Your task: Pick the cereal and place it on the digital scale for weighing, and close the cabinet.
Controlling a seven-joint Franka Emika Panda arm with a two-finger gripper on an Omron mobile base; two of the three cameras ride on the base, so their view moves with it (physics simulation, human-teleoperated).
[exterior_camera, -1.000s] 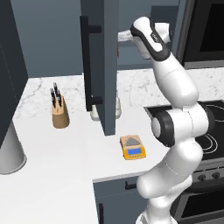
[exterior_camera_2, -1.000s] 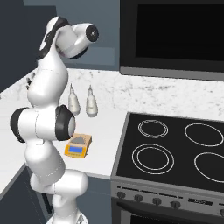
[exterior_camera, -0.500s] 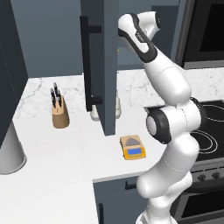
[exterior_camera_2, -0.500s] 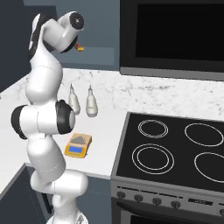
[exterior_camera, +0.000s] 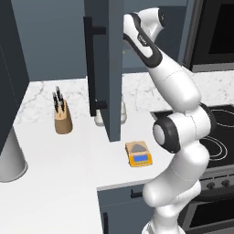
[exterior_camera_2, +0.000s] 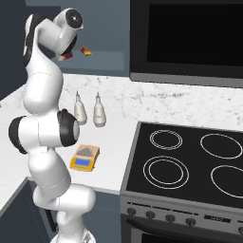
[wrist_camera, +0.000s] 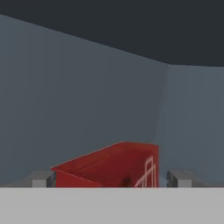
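The gripper (wrist_camera: 111, 179) is inside the open cabinet (exterior_camera: 104, 68), its fingers (wrist_camera: 41, 178) spread wide on each side of the red cereal (wrist_camera: 109, 166), while the digital scale (exterior_camera: 139, 154) sits near the counter's (exterior_camera: 59, 173) front edge.

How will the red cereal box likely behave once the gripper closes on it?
The cereal box has flat sides and straight edges, so it probably grips squarely and won't roll. It looks like thin carton, likely light, and may dent if the fingers standing either side squeeze hard.

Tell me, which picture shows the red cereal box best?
The hand view: the cereal sits big and close between the claw's fingertips. The right base view shows just a small red bit beside the arm; the left base view hides it behind the cabinet door.
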